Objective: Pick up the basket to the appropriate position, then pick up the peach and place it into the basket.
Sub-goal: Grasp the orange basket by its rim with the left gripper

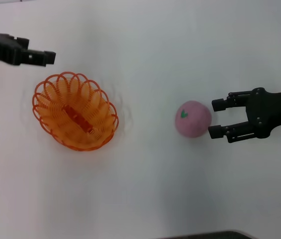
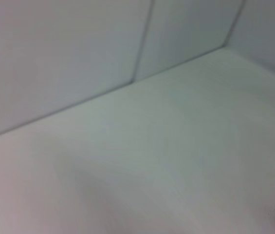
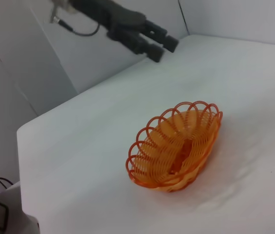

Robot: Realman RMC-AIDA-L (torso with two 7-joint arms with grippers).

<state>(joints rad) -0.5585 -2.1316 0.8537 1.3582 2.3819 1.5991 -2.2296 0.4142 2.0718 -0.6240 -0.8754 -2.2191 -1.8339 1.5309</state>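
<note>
only the head view shows the right claw [image 1: 214, 118] spread beside the peach [image 1: 193, 118]; left claw [image 1: 50, 57] open.

Black right gripper [image 1: 218, 118] with two-pronged jaws and a small white label.

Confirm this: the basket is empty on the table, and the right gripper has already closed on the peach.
Not quite. The head view shows the right gripper open, its fingers just right of the peach, not closed on it; the peach rests on the table. The basket is indeed empty on the table.
</note>
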